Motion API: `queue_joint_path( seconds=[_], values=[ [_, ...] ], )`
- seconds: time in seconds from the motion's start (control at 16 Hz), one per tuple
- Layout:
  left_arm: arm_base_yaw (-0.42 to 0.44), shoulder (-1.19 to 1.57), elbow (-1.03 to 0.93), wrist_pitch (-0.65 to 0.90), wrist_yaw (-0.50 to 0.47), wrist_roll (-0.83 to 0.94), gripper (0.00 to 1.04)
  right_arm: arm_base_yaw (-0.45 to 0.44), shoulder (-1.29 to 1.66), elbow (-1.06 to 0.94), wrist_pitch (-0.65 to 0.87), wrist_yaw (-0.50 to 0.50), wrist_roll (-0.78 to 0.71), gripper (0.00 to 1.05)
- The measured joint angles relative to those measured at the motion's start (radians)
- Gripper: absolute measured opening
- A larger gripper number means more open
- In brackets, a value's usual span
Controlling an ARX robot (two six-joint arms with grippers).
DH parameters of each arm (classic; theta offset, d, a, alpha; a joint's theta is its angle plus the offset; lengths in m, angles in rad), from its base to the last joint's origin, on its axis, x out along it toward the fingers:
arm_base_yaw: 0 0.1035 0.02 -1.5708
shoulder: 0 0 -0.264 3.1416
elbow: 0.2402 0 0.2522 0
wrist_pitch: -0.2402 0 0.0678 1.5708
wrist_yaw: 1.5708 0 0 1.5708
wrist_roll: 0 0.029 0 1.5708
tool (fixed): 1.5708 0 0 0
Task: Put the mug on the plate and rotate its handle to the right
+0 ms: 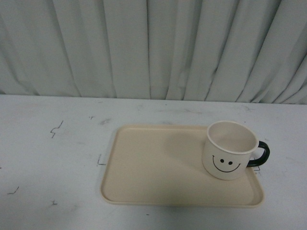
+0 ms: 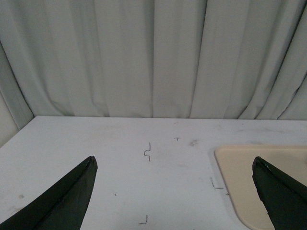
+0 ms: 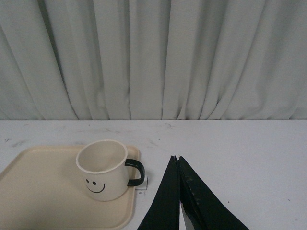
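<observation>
The mug [image 1: 229,150] stands upright on the plate's [image 1: 153,167] right end, handle [image 1: 259,154] pointing right. My left fingers [image 2: 175,191] are spread wide over the worktop [image 1: 53,158]; my right fingers [image 3: 178,191] are pressed together, near the mug.

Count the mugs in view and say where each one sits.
1. The mug stands upright on the plate, at its right end, handle pointing right. Nothing suggests another is hidden.

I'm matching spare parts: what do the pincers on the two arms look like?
Only the wrist views show them. The left pincer has two dark greenish-black, tapered, pointed fingers. The right pincer has matching black wedge-shaped fingers. No cables or markings show.
</observation>
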Motion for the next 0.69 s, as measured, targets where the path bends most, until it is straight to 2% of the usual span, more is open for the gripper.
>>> queue_joint_path(
  seconds=[0.12,0.19,0.62,0.69],
  values=[
    [0.0,0.0,0.0,0.0,0.0,0.0,0.98,0.0,0.0,0.0,0.0,0.0,0.0,0.02],
    [0.0,0.0,0.0,0.0,0.0,0.0,0.98,0.0,0.0,0.0,0.0,0.0,0.0,0.08],
    [0.0,0.0,0.0,0.0,0.0,0.0,0.98,0.0,0.0,0.0,0.0,0.0,0.0,0.97],
    [0.0,0.0,0.0,0.0,0.0,0.0,0.98,0.0,0.0,0.0,0.0,0.0,0.0,0.99]
  ],
)
